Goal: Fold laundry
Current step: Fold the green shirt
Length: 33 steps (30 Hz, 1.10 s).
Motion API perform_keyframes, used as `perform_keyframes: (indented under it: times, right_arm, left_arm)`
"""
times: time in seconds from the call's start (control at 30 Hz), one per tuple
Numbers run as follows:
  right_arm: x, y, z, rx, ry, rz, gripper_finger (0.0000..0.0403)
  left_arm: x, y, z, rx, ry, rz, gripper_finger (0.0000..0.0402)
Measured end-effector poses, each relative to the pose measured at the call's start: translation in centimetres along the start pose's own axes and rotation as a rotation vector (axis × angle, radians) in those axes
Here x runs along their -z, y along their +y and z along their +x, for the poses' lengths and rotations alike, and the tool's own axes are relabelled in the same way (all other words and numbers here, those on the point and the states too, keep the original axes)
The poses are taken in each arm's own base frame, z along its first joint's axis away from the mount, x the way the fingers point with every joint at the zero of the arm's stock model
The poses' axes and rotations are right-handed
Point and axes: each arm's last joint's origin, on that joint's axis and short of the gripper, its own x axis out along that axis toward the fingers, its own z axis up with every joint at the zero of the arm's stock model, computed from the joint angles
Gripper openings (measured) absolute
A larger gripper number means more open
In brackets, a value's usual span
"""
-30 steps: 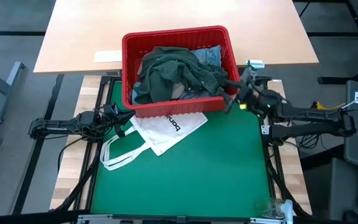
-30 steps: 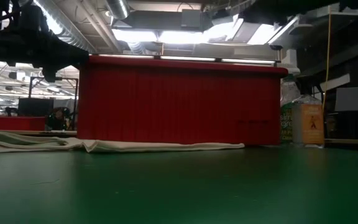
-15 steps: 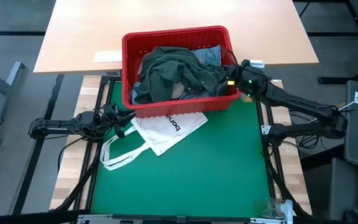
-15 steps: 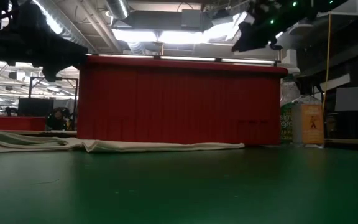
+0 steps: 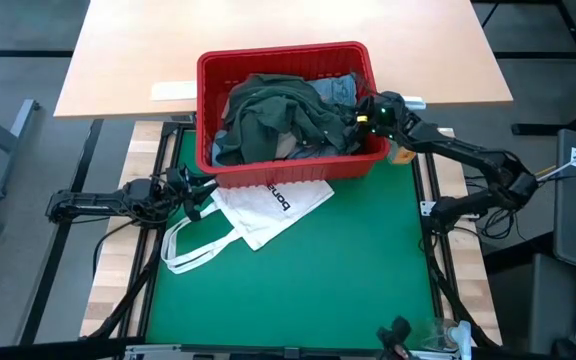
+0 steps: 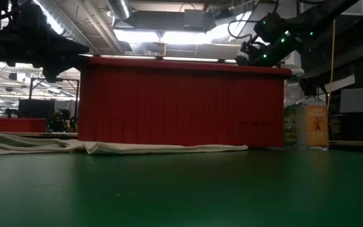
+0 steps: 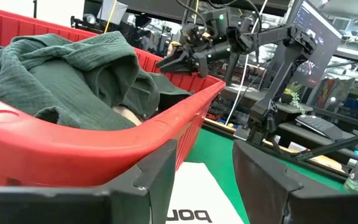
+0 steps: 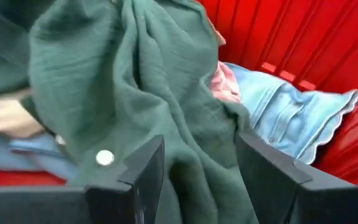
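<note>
The laundry lies heaped in a red basket (image 5: 288, 172) at the far middle of the green mat. A dark green top (image 5: 278, 115) is uppermost, with light blue denim (image 8: 291, 118), a bit of pink cloth (image 8: 225, 84) and beige cloth (image 8: 5, 115) beside and under it. My right gripper (image 5: 353, 120) reaches over the basket's right rim and slants down. It is open, its fingers just above the green top (image 8: 104, 74); in the low view it (image 6: 244, 58) hangs above the rim. My left gripper (image 5: 206, 192) waits level and open at the basket's near left corner (image 7: 17, 149).
A white tote bag (image 5: 268, 210) with black lettering lies flat on the mat (image 5: 298, 290) in front of the basket. A light wooden table (image 5: 268, 30) stands beyond the basket. An orange-labelled container (image 6: 314, 123) stands at the mat's far right. The mat's near half is bare.
My right gripper has swung from high over the basket's near right rim toward the table's far side, above the laundry. It has tipped downward and sunk a good way. The laundry and tote bag lie as before.
</note>
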Motion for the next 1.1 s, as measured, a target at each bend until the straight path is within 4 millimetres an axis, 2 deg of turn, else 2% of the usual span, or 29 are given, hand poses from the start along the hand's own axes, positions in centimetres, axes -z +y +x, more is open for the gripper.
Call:
perform_keyframes:
  times: [0.43, 0.6, 0.8, 0.93, 1.1]
  right_arm:
    - [0.2, -0.3, 0.4, -0.060, 0.008, 0.001, 0.0198]
    - [-1.1, -0.2, 0.3, -0.089, -0.012, 0.010, 0.0198]
    - [-3.6, -0.2, -0.3, -0.145, -0.097, 0.002, 0.0198]
    - [-3.6, 0.4, -0.3, -0.162, -0.089, -0.009, 0.0198]
    - [-2.7, 1.3, -0.3, -0.130, 0.011, -0.050, 0.0198]
  left_arm:
    - [0.0, 0.0, 0.0, -0.005, 0.000, 0.000, 0.0150]
    - [0.0, 0.0, 0.0, -0.007, 0.002, 0.001, 0.0148]
    - [0.0, 0.0, 0.0, -0.003, 0.003, 0.001, 0.0147]
    - [0.0, 0.0, 0.0, 0.002, 0.004, 0.001, 0.0147]
    - [0.0, 0.0, 0.0, 0.004, 0.006, 0.001, 0.0147]
